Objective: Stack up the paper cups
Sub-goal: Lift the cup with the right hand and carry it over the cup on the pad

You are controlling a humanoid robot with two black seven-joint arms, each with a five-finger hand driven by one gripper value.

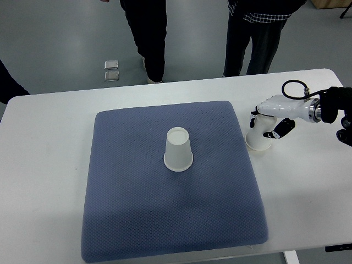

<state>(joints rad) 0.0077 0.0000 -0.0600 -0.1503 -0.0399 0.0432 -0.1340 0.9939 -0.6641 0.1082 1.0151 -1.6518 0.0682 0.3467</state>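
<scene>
Matt paper cup point(179, 149) on textured blue cloth mat point(137, 198).

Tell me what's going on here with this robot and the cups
The robot's right hand is closed around a white paper cup standing upside down on the white table, just off the right edge of a blue mat. A second cup sits upside down mid-mat, untouched. Nothing is stacked yet. Two people stand behind the table.
</scene>
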